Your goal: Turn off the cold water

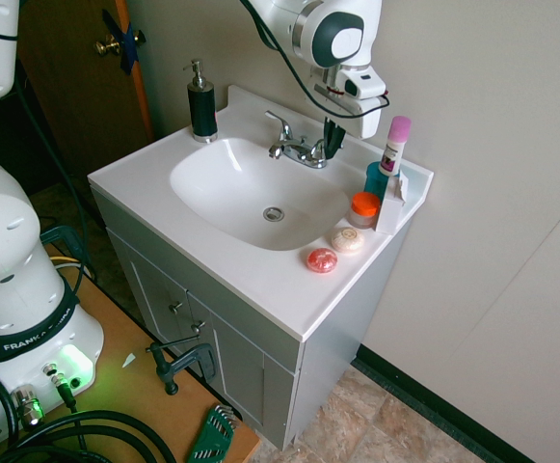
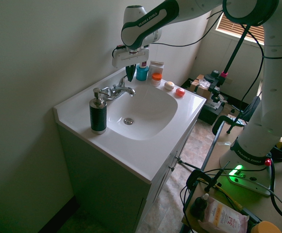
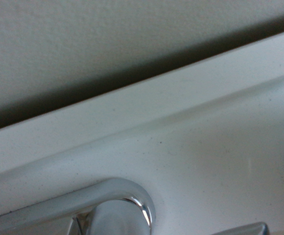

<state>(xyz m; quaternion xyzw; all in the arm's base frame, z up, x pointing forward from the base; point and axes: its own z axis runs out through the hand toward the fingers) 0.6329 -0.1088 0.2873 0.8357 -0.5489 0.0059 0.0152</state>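
gripper [image 1: 332, 145]: pinched shut, holding nothing, right by cold lever [image 1: 320, 147] | lever's probably stiff, slick chrome | best pushed near its tip

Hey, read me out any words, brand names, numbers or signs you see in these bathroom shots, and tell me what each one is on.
"FRANKA EMIKA" on the white arm link above the sink.
"FRANKA EMIKA" on the arm's base, small but readable.
"FRANKA" on the black band of the arm's base; the rest is cut off.
Wipes pack: print too blurred to read.
Pink-capped bottle: label too small to read.
Wrist view: no text.
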